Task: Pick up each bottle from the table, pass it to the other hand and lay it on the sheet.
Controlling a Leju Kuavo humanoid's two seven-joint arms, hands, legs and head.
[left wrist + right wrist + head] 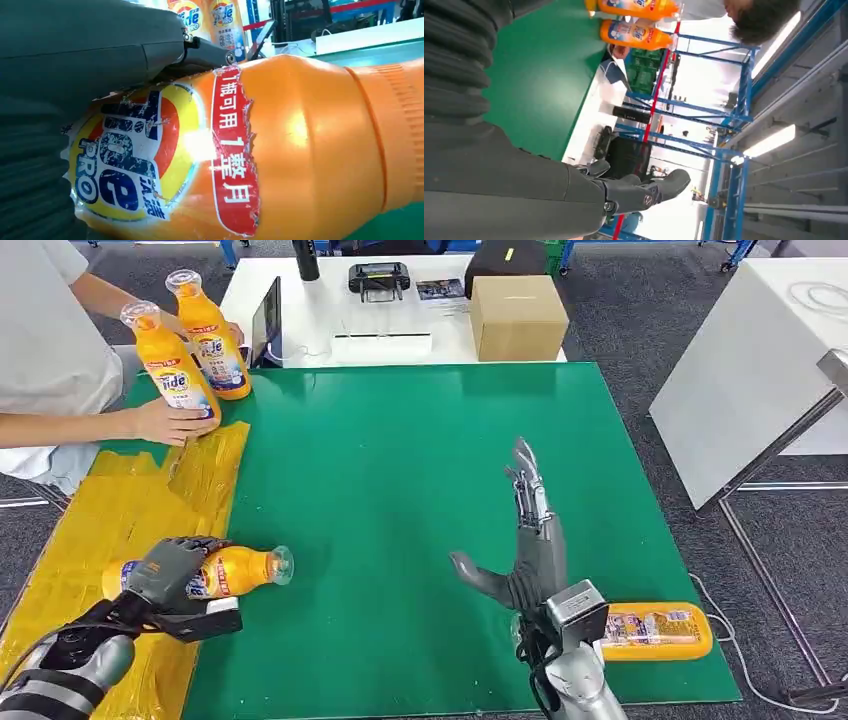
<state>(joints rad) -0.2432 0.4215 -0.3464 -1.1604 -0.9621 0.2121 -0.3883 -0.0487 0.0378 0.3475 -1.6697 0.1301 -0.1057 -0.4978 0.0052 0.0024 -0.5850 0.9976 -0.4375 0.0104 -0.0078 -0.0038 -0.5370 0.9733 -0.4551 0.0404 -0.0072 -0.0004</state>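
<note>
An orange Tide bottle [240, 570] lies on its side at the edge of the yellow sheet [110, 510], its clear cap pointing right onto the green mat. My left hand [172, 575] grips its body; the left wrist view shows the bottle [300, 150] close up under the index finger. My right hand [525, 540] hovers open over the mat's middle, fingers stretched forward. Another orange bottle [655, 630] lies on its side by the mat's front right corner, behind my right wrist. A person holds two upright bottles [190, 350] at the far left; these bottles [634, 22] also appear in the right wrist view.
The green mat [400, 460] covers the table. A white table behind it carries a cardboard box [517, 316], a black device [378, 280] and a tablet [266, 320]. A white panel on a metal stand [760, 360] is at the right.
</note>
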